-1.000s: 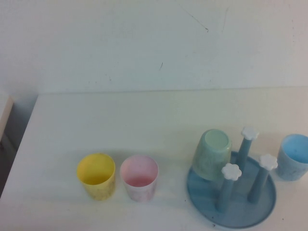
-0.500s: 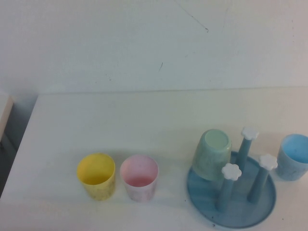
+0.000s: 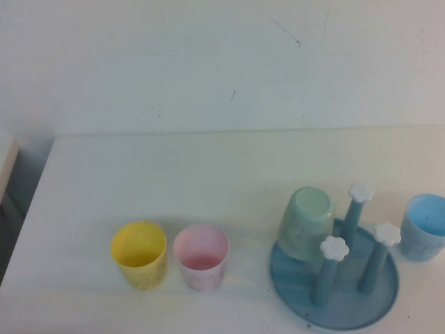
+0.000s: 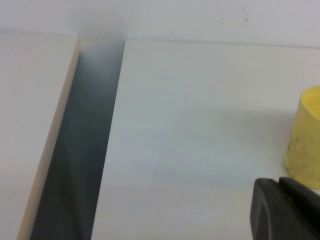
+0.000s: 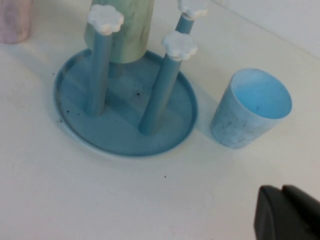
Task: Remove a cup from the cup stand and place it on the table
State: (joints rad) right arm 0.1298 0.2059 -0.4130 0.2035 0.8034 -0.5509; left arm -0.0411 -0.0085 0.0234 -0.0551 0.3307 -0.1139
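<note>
Light blue cup (image 3: 424, 236) stands upright, mouth up, on the table (image 3: 208, 174) at the right edge of the high frame, just beside the rim of the cup stand (image 3: 295, 292) but apart from it; the right wrist view confirms a small gap. Inside of cup is plain blue.

Cup stand sits lower right of the high frame. Three pegs with white flower caps stand bare; a pale green cup (image 3: 306, 223) hangs inverted and tilted on the fourth, at the stand's left side.

Yellow cup (image 3: 139, 254) and pink cup (image 3: 201, 256) stand upright side by side, lower centre-left, close together, well apart from the stand.

Left gripper (image 4: 287, 210): only a dark tip shows at lower right of its wrist view, near the yellow cup; jaws are shut, empty. Right gripper (image 5: 287, 212): dark tip at lower right of its view, above bare table near the blue cup; jaws are shut, empty. Neither arm appears in the high view.
</note>
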